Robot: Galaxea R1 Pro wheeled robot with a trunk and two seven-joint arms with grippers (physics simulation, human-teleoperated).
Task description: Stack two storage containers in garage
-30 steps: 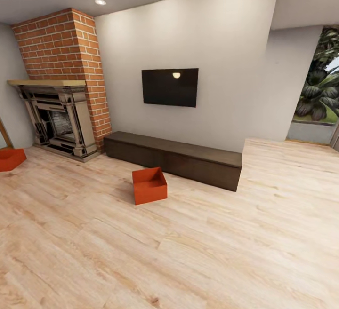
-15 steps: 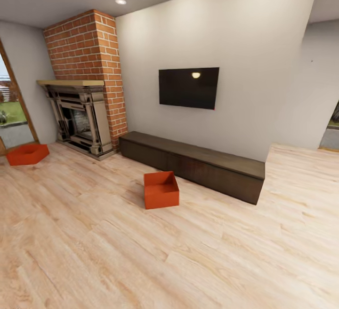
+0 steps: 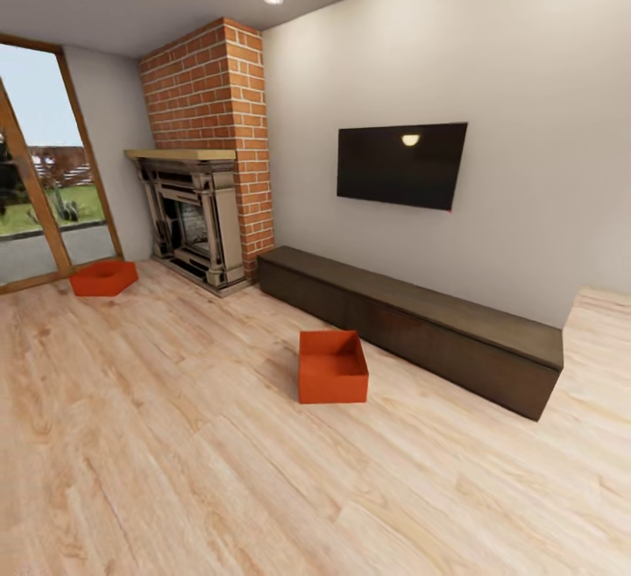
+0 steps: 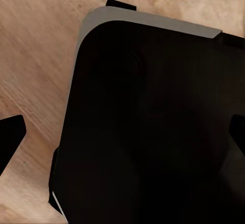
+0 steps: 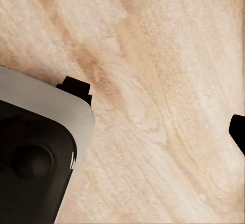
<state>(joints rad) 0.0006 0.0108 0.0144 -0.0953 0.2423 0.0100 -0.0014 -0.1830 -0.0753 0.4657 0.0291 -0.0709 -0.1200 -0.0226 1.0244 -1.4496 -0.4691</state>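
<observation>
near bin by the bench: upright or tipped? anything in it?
Upright and empty. The near storage container sits flat on the wood-plank floor, open top up, its bare red bottom showing.

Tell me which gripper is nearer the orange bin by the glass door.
Left, likely. That bin lies far off toward the robot's left; the left gripper and right gripper hang over wood floor beside its base.

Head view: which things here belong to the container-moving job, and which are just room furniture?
Belonging to the job:
- near storage container, on the wood-plank floor in front of the bench
- far storage container, on the floor by the glass door

Just there:
- brick fireplace
- wall TV
- long dark bench
- glass door
</observation>
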